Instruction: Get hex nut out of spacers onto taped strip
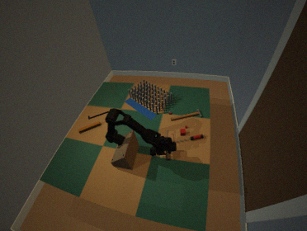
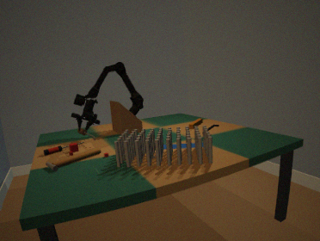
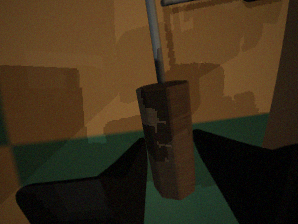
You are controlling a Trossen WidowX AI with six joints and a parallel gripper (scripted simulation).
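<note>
My gripper (image 1: 167, 154) (image 2: 83, 131) (image 3: 169, 138) is shut on the wooden handle (image 3: 175, 150) of a tool with a thin grey metal rod (image 3: 154, 42). The rod runs away past the top of the wrist view, so its far end is hidden there. The gripper hangs over the table, well away from the spacers. The grey metal spacers (image 2: 200, 148) stand upright in rows at the back in the top view. The blue taped strip (image 1: 140, 109) (image 2: 185, 146) lies along their front. The nut cannot be made out in any view.
A hammer (image 1: 186, 116) (image 2: 77, 157), a red screwdriver (image 1: 197, 137) (image 2: 52, 150) and a red cube (image 1: 182, 132) (image 2: 74, 147) lie on one side. An orange bar (image 1: 90, 127) (image 2: 196, 123) and a dark bent rod (image 1: 99, 115) lie opposite. A wedge block (image 1: 125, 153) (image 2: 122, 118) stands beside the arm.
</note>
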